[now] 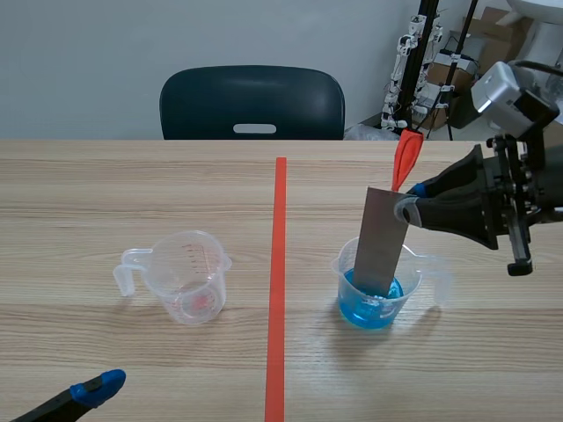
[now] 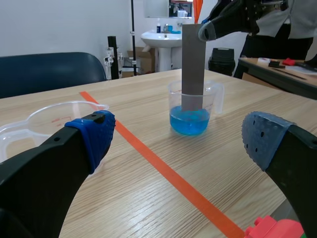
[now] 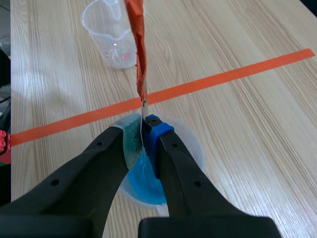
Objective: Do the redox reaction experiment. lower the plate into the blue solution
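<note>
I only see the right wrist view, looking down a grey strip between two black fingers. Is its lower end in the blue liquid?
Observer: Yes; the scene view shows the plate with its lower end in the blue solution.
Operator: What is the other arm doing?
Observer: The left pincer is open and holds nothing.
Operator: Has the cup a handle?
Observer: Yes, the handle points toward the right arm's side.

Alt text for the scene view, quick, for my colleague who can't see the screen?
The right gripper holds a grey plate nearly upright, its lower end reaching the blue solution in a clear beaker right of the orange tape line. A second clear beaker stands left of the line.
</note>
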Action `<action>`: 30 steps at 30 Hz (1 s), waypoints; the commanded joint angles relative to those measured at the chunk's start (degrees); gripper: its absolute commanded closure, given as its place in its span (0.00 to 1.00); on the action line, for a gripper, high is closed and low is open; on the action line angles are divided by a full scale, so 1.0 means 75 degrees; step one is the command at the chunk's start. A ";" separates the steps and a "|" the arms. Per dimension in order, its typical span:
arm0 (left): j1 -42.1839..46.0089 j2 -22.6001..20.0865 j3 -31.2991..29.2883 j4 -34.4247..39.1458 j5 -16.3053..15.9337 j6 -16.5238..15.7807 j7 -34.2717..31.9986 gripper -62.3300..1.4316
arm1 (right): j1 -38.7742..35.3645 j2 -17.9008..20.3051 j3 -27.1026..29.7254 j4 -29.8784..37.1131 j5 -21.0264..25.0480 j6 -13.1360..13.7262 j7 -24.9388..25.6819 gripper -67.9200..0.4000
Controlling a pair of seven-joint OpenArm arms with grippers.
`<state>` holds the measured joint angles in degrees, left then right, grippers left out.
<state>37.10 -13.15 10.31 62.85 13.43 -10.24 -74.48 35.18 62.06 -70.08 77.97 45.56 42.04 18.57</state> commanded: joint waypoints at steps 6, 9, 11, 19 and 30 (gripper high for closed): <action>-0.0574 0.0358 -0.0020 -0.1705 -0.0023 0.0099 -0.0825 0.14 | 0.0087 -0.0460 0.0102 -0.0775 0.0044 0.0090 0.0128 0.99; -0.0988 0.0399 -0.0006 -0.2253 0.0321 0.0463 -0.1169 0.14 | 0.0061 -0.0667 0.0102 -0.1064 -0.0219 0.0090 0.0280 0.99; -0.1166 0.0393 -0.0006 -0.2375 0.0417 0.0688 -0.1230 0.14 | -0.0026 -0.0758 0.0102 -0.1189 -0.0420 0.0090 0.0417 0.99; -0.1413 0.0335 -0.0006 -0.2387 0.0519 0.1122 -0.1559 0.14 | -0.0204 -0.0866 0.0102 -0.1244 -0.0857 0.0090 0.0810 0.99; -0.1390 0.0353 -0.0006 -0.2387 0.0530 0.0944 -0.1816 0.14 | -0.0204 -0.0734 0.0175 -0.1239 -0.0880 0.0090 0.1046 0.99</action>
<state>26.04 -10.50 10.35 43.88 17.58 -2.46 -86.41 33.23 55.20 -70.08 67.57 38.33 42.02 25.04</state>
